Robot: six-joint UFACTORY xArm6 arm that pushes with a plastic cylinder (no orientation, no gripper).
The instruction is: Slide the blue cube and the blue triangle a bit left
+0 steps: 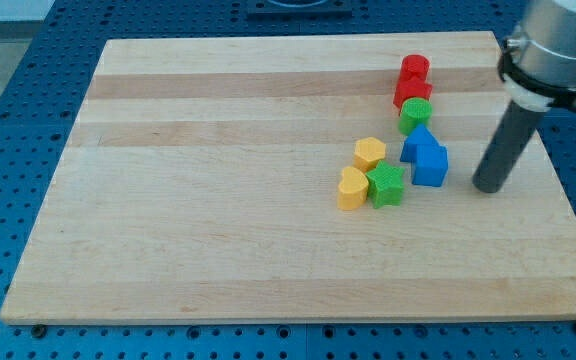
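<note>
On the wooden board (218, 200), right of centre, you find the blue cube (430, 165) touching the blue triangle (417, 141) just above it. My tip (488, 187) stands near the cube's right, apart; it is a bare rod with no fingers to spread or press. Adjacent: green cylinder (415, 113), two red blocks (412, 82), green star (386, 185), two yellow blocks (360, 170).

My tip (488, 186) just right of blue cube (430, 166) & blue triangle (417, 140).
</note>
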